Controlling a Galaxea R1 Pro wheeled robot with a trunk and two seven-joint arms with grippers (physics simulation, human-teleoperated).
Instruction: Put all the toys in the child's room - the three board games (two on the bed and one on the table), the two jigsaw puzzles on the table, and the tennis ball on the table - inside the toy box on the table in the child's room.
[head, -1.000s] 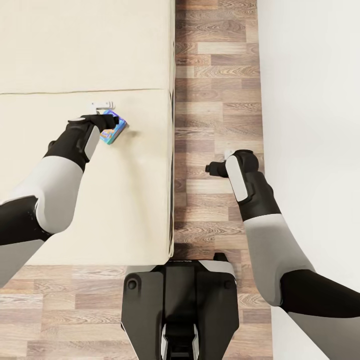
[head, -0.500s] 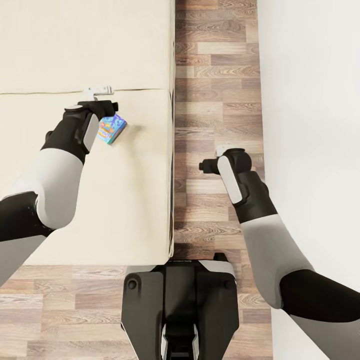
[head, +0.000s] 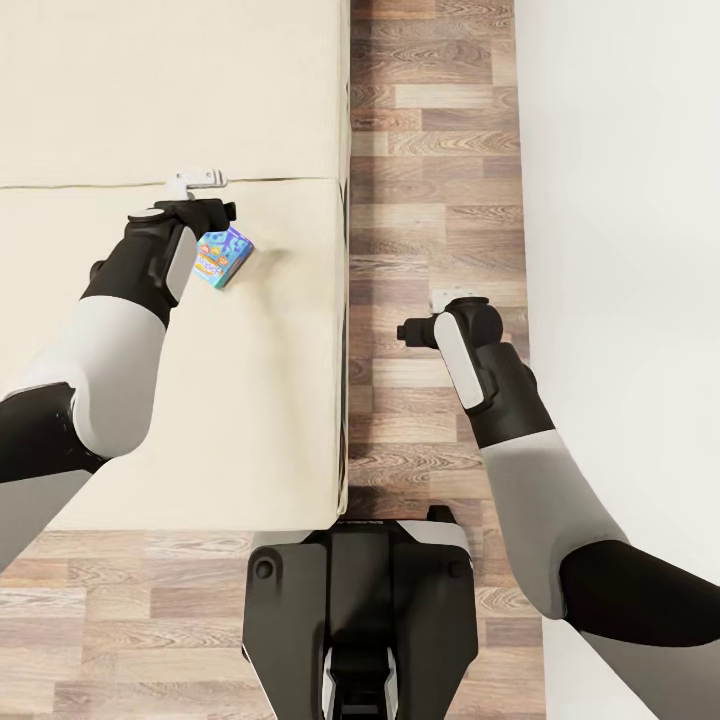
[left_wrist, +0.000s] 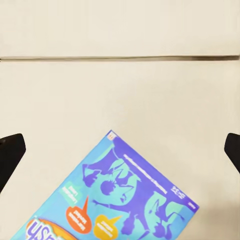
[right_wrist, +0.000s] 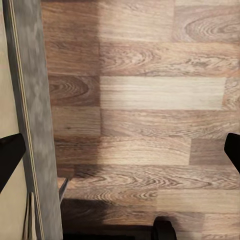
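Note:
A board game (head: 224, 256), a small blue printed box, lies flat on the bed (head: 250, 400), just short of the seam between the beige mattress sections. My left gripper (head: 200, 182) hovers over that seam, just beyond the box, and it is open. In the left wrist view the board game (left_wrist: 125, 200) lies below, with the dark fingertips (left_wrist: 10, 152) spread wide and nothing between them. My right gripper (head: 447, 297) hangs open over the wood floor, right of the bed. The table, toy box, jigsaw puzzles and tennis ball are out of view.
The bed's dark grey frame edge (right_wrist: 30, 100) runs beside the wood floor (head: 430, 150). A white wall (head: 620, 250) bounds the floor strip on the right. My base (head: 360, 620) stands at the foot of the bed.
My left gripper has moved away from me along the bed to the seam, uncovering more of the board game. My right gripper has shifted slightly left, towards the bed.

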